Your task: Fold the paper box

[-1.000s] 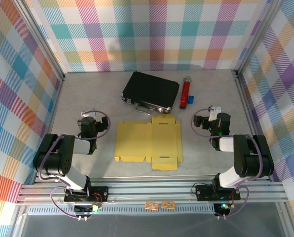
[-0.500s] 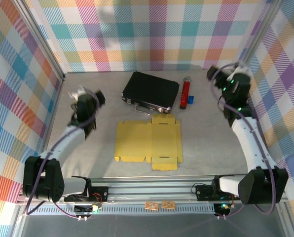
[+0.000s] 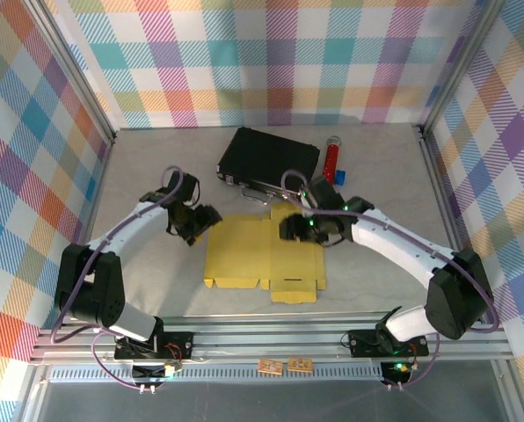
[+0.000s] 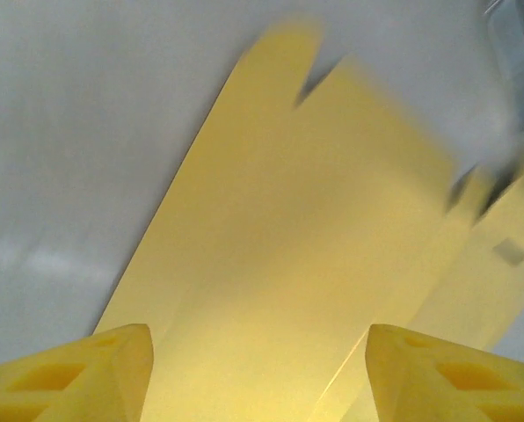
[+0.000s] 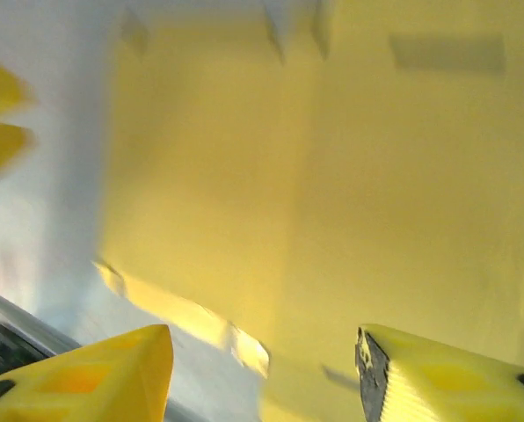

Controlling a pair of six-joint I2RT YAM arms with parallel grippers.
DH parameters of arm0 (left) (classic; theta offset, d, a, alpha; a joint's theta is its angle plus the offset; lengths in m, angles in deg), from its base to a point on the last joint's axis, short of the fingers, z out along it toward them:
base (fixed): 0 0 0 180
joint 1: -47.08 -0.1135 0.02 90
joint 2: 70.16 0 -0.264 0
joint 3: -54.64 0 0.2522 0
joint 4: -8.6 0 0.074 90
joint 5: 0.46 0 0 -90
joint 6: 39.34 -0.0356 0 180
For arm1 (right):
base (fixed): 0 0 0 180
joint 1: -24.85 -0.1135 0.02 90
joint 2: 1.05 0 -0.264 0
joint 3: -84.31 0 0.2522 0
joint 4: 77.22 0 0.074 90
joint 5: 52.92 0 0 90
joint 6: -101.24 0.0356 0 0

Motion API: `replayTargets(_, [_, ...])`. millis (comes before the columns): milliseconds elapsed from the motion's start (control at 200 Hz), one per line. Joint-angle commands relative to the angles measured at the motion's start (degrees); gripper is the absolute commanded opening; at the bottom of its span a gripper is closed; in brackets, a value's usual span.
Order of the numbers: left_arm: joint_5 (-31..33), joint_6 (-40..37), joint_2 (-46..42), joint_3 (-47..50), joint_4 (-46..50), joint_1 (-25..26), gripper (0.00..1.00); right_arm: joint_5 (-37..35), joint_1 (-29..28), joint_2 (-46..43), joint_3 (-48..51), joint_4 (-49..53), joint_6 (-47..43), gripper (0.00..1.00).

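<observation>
Paper box [image 3: 262, 255] flat, unfolded, middle of counter [image 3: 385, 176]. Left fingers [image 4: 104, 365] and right fingers [image 5: 438, 378] spread, empty, just above it. Approach step, judged; next needs a panel edge caught and lifted along its crease.

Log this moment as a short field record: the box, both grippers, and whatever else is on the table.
paper box: flat, unfolded, yellow face up on the table
left gripper: open, holding nothing, at the box's far left corner
right gripper: open, holding nothing, above the box's far middle part
black case: beyond the box
red tube: lying just right of the case
fold progress: no flap raised yet
</observation>
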Motion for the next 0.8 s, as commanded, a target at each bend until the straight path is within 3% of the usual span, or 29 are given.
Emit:
replayTargets(0, [-7.5,1.0,-2.7,-2.8,2.8,4.4,0.61,2.4,5.7,-7.3,6.5,-1.7,4.6,0.58])
replayTargets(125, [-7.4,2.0,5.4,-8.4,1.3,13.8,0.57,11.0,16.6,-5.8,11.6,-7.7,5.7,0.62])
replayTargets(215, [-7.7,4.4,10.5,-8.9,-1.8,16.1,0.51,15.9,20.4,-1.2,10.4,-8.1,4.4,0.62])
replayTargets(325, [-7.7,7.2,13.7,-6.8,-6.7,16.1,0.48,19.0,20.0,0.3,10.1,-7.4,5.2,0.64])
replayTargets(585, [-3.7,2.0,20.0,-4.1,-6.9,14.0,0.44,19.3,19.0,-10.3,19.5,-0.1,6.6,0.66])
replayTargets(795, [-0.7,-1.1,22.6,-2.6,-5.1,13.9,0.43,24.6,13.9,-11.5,28.8,-7.7,12.0,0.67])
